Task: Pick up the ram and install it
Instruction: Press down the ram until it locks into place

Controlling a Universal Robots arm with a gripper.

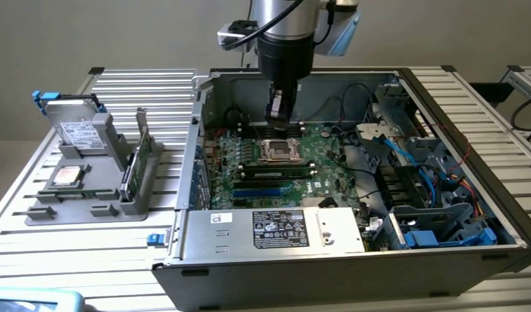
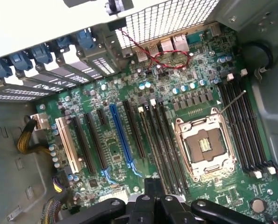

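The ram (image 1: 277,173) is a narrow green stick with a small white label. It stands on edge in a black slot just in front of the bare processor socket (image 1: 281,151), inside the open computer case. My gripper (image 1: 280,118) hangs over the motherboard (image 2: 176,79) just behind that socket, clear of the ram, shut with nothing between its fingers. In the wrist view the gripper (image 2: 150,185) points down at the rows of long black slots (image 2: 164,149) beside the socket (image 2: 205,145).
A grey fixture (image 1: 75,211) at the exterior view's left carries a hard drive (image 1: 75,127), a square silver chip (image 1: 68,174) and an upright green card (image 1: 137,166). Case walls, the power supply (image 1: 274,231) and loose cables (image 1: 404,169) hem in the board.
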